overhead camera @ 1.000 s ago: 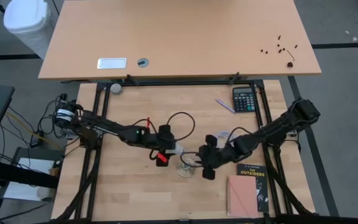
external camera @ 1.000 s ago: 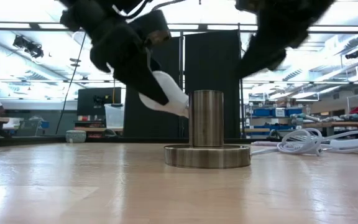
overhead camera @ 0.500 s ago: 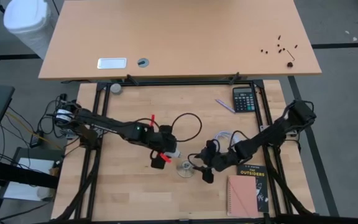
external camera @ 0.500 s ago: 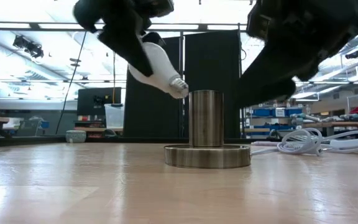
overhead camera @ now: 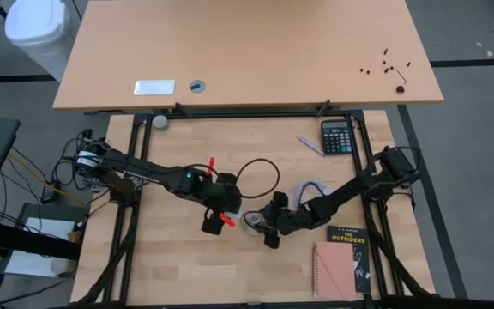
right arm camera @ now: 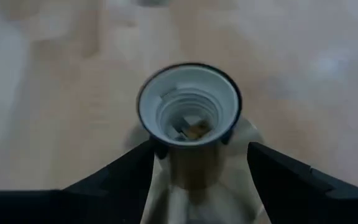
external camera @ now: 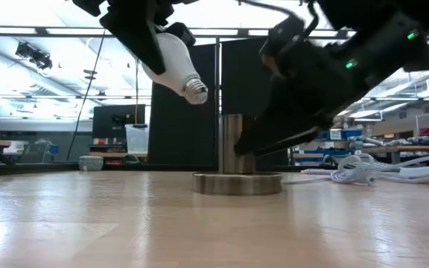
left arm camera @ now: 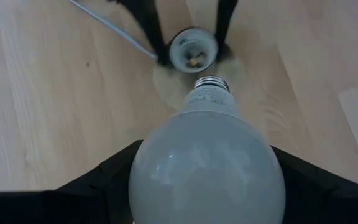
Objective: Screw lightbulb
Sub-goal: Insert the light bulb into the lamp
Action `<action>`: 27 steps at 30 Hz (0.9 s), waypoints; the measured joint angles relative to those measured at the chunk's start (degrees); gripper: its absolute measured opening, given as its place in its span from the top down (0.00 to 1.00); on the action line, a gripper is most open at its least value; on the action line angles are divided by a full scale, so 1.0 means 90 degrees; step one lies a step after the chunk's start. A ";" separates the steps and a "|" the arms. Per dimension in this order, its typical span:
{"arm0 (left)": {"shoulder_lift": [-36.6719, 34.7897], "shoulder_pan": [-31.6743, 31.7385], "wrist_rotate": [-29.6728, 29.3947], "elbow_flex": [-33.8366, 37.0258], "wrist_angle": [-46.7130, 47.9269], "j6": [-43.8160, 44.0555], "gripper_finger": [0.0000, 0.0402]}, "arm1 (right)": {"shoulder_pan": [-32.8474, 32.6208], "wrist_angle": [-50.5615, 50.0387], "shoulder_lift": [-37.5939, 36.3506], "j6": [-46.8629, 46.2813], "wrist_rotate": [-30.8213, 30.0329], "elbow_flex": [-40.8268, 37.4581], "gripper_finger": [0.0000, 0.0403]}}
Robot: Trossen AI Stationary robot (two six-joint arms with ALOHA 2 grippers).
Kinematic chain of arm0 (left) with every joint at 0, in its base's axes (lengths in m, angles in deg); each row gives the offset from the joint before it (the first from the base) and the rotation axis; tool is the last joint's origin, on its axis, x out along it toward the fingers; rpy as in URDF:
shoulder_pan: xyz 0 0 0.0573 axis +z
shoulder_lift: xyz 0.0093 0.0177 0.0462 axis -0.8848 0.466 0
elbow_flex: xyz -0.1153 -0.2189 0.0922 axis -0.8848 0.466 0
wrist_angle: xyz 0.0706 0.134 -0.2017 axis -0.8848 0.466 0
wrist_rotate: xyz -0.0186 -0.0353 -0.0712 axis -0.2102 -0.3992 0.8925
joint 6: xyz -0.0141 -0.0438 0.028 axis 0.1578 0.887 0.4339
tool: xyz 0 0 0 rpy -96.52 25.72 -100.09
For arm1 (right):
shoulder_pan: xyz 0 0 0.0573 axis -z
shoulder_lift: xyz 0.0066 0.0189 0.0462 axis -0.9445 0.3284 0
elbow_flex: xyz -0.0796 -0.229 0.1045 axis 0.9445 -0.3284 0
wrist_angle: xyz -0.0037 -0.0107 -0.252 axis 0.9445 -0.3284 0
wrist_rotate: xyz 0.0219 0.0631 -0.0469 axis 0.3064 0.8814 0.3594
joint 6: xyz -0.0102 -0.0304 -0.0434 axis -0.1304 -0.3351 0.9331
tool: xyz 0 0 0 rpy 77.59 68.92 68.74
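The wooden desk [overhead camera: 170,266] carries everything, and both dark arms reach toward its middle. The left arm stretches in from the desk's left edge, and its pincer [external camera: 151,41] is clenched on the lightbulb [external camera: 173,67], gripping the wide white globe between its two fingers [left arm camera: 104,177] so that the grey screw base points down and toward the socket. In the low view the bulb hangs tilted in the air, above and to the left of the socket's top, with a clear gap between its threads and the socket's rim. The left wrist view looks along the bulb [left arm camera: 207,165] to the socket's open mouth [left arm camera: 193,51] just beyond the screw base. The right arm comes in from the desk's right side, and its pincer [right arm camera: 194,155] grasps the lamp socket [right arm camera: 188,115], its two fingers [right arm camera: 120,177] set against either side of the metal barrel just under the white threaded rim. The socket [external camera: 237,164] stands upright on its round silvery base, which rests flat on the desk. A book with a dark cover [overhead camera: 347,253] lies near the desk's front right, with a pink notebook [overhead camera: 334,270] overlapping it. A coil of white cord [external camera: 363,170] lies behind and to the right of the socket. A black calculator [overhead camera: 336,136] sits at the far right of the desk, with a pen [overhead camera: 310,145] just beside it.
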 joint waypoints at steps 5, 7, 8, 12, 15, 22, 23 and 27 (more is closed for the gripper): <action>0.0002 0.0000 -0.0379 0.0000 0.0191 -0.0067 0.30 | 0.0476 0.0049 0.0043 0.0167 -0.0116 -0.0002 0.34; 0.0002 0.0000 -0.0532 0.0002 0.0235 -0.0163 0.30 | 0.0658 0.0129 0.0043 0.0357 -0.0280 -0.0010 0.34; 0.0002 0.0004 -0.0627 0.0002 0.0230 -0.0189 0.30 | 0.0752 0.0281 0.0043 0.0533 -0.0301 -0.0012 0.34; 0.0002 0.0042 -0.0791 0.0002 0.0285 -0.0230 0.30 | 0.1002 0.0690 -0.0028 0.1013 0.0037 -0.0005 0.34; 0.0002 0.0081 -0.0918 0.0002 0.0299 -0.0193 0.30 | 0.0967 0.0542 -0.0253 0.1117 0.0130 -0.0005 0.34; 0.0002 0.0259 -0.1065 0.0002 0.0189 -0.0349 0.30 | 0.0643 -0.0198 -0.0828 0.1167 -0.0542 -0.0007 0.34; 0.0002 0.0310 -0.1045 0.0002 0.0101 -0.0356 0.30 | 0.0625 -0.0179 -0.0895 0.1165 -0.0663 -0.0006 0.34; 0.0002 0.0454 -0.0718 -0.0061 -0.0047 -0.0489 0.30 | 0.0636 -0.0017 -0.1033 0.1168 -0.0853 -0.0007 0.34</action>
